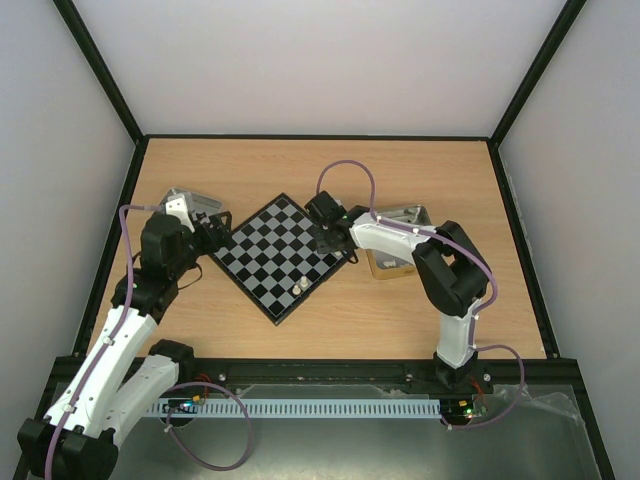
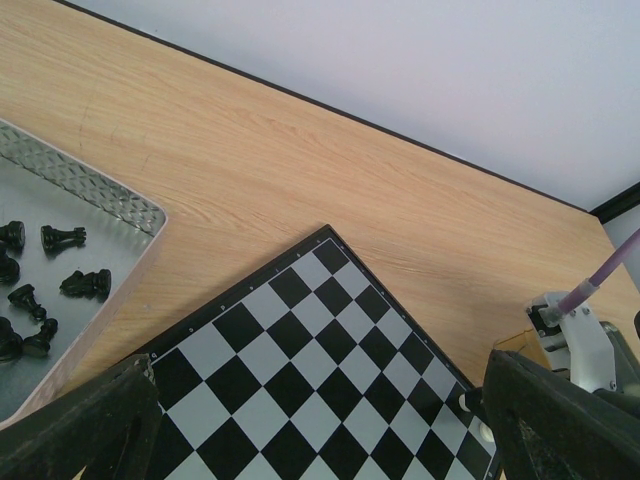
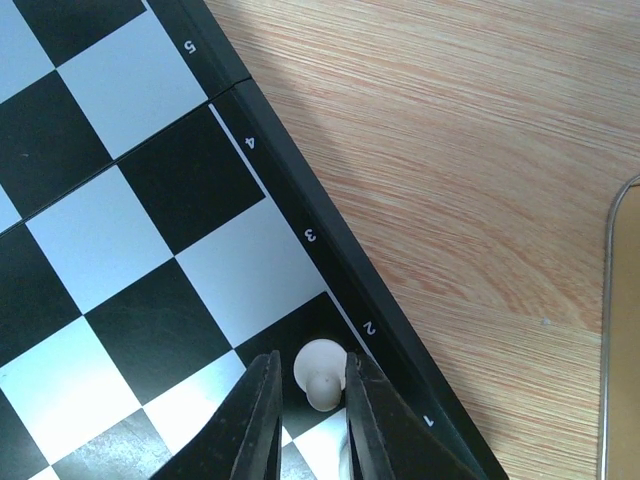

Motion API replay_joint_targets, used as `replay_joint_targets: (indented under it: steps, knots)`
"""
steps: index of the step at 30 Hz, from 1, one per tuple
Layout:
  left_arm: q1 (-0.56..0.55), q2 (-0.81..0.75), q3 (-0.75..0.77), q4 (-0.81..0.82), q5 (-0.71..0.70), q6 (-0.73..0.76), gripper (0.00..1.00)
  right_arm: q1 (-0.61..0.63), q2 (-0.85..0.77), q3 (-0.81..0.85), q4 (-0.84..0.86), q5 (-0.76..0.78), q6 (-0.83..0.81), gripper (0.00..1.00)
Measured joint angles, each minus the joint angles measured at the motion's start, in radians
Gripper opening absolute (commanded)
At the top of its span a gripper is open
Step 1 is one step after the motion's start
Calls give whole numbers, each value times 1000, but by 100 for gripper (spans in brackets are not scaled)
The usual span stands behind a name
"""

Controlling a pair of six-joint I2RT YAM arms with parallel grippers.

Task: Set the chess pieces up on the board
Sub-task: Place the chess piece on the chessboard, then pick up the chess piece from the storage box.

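right claw (image 3: 310, 365) points down at the edge of the board (image 3: 120, 200), its two black fingers only slightly parted. a white pawn (image 3: 320, 372) stands upright between them, on the dark square next to the printed number 2 on the border. the pawn sits close against one finger, and a thin strip of dark square shows between it and the other, so the claw is not pinching it. pale wood table (image 3: 480, 160) lies just past the board's black rim.

left claw (image 2: 320, 370) hangs above the opposite side of the board, its fingers spread wide with nothing between them. beside it, a shallow metal tray (image 2: 100, 195) holds small black pieces (image 2: 62, 236) lying on their sides.

from above, the board sits turned like a diamond in the middle of the table, between the two arms. two white pieces (image 1: 301, 285) stand close together near its lower right edge. a second metal tray (image 1: 405, 215) sits to the right of the board, partly under the right arm.
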Motion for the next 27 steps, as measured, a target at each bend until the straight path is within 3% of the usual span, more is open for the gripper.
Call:
replay_joint_targets:
  steps: [12,18,27]
  knots:
    - [0,0,0,0,0,0,90,0,-19,0,1,37,12,22]
    - [0,0,0,0,0,0,89,-17,-151,-24,24,136,60,26]
    - [0,0,0,-1,0,0,90,-261,-347,-210,97,161,143,29]
